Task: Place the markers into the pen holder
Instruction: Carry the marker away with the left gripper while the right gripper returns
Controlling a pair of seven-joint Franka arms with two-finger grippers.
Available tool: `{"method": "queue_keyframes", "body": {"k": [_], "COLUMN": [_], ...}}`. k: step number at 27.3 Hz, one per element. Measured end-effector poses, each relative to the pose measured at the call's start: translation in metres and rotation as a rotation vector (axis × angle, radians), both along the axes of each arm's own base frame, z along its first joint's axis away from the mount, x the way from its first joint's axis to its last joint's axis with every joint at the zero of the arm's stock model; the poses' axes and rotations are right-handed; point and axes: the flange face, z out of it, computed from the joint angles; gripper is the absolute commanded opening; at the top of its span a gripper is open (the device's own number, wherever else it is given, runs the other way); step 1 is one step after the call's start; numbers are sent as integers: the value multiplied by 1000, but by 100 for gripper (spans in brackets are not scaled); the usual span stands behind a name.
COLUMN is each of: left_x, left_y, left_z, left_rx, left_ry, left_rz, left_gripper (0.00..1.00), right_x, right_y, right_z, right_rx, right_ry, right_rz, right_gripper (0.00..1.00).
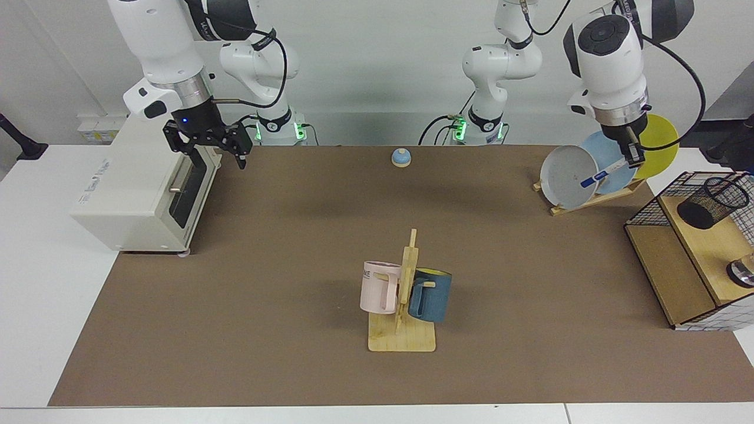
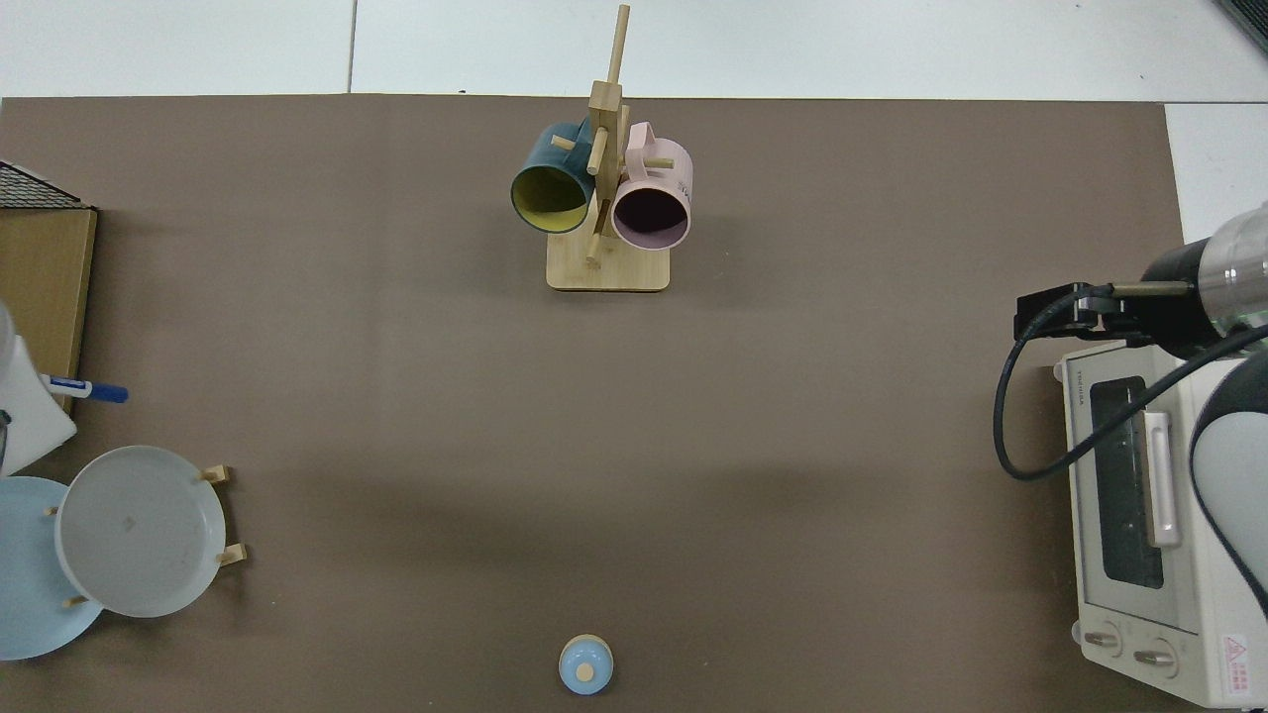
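Observation:
In the facing view my left gripper (image 1: 631,156) hangs in front of the plate rack, shut on the white end of the marker (image 1: 599,176). The marker slants down with its blue cap lowest. The pen holder (image 1: 712,202), a black mesh cup, stands on the wooden shelf to the right of that gripper and lower than it. From above, the marker (image 2: 87,389) and a bit of the left arm show at the frame's left edge; the pen holder is out of that view. My right gripper (image 1: 205,152) waits open beside the toaster oven's top corner, holding nothing.
A white toaster oven (image 1: 135,188) sits at the facing view's left. A wooden mug rack (image 1: 405,330) with a pink and a blue mug stands mid-table. A rack of three plates (image 1: 568,176), a small blue bell (image 1: 401,157) and the wire-and-wood shelf (image 1: 671,271) fill the right and back.

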Motion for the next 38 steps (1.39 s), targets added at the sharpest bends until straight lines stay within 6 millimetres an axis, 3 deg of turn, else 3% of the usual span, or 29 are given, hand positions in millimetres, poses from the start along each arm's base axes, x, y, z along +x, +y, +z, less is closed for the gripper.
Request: {"method": "queue_keyframes", "body": {"k": [9,23,31,38], "left_x": [14,38,41,41], "left_y": [39,132,180,214], "left_z": [31,68,69,54], "left_rx": [134,266,316,312], "left_ry": [-21,-20,-45,-50], "left_rz": [-138,-346,-411,-412], "left_gripper": [0,0,0,0], "right_x": [0,-4,-4,-4], "right_y": [-1,-9,-15,-15], "right_z": [0,-8,-9,-9], "right_rx": [0,-19,-21,-21], "right_ry": [0,21,23,22], "right_rz": [-1,-13,-24,-24], "right_gripper": [100,100,100,100]}}
